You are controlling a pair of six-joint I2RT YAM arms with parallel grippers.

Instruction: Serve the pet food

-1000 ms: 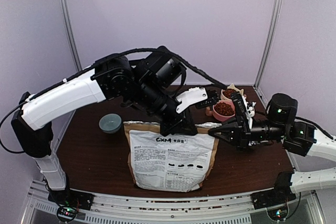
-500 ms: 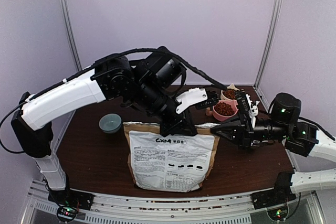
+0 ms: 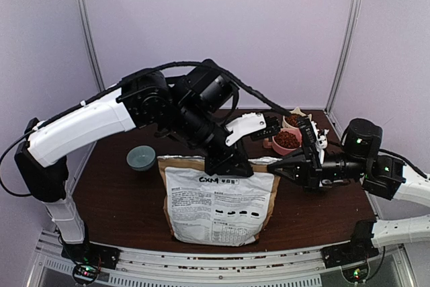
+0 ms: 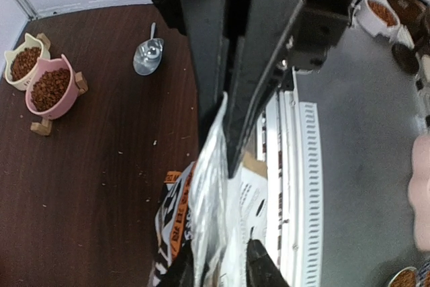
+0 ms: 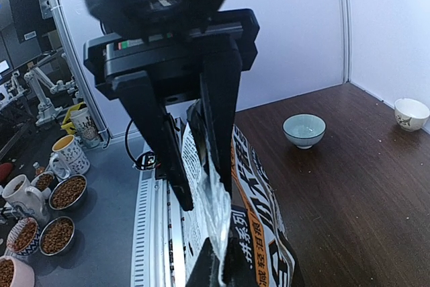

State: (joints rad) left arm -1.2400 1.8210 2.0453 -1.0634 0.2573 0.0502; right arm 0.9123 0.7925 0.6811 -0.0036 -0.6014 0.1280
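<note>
Pale lilac walls (image 3: pixel 269 25) are closing in the back and both sides of the cell. A left metal post (image 3: pixel 86 25) and a right metal post (image 3: pixel 349 31) are rising at the worktop's two far corners, leaning slightly outward in the overhead view. The dark brown wood-grain worktop (image 3: pixel 114 199) is meeting the walls directly at its far, left and right edges. An aluminium rail (image 3: pixel 201 263) is running along its near edge. Beyond that edge a smooth grey floor (image 4: pixel 363 139) is spreading away, carrying a dull sheen. Soft, even light is washing over everything, leaving only faint shadows on the wood.
</note>
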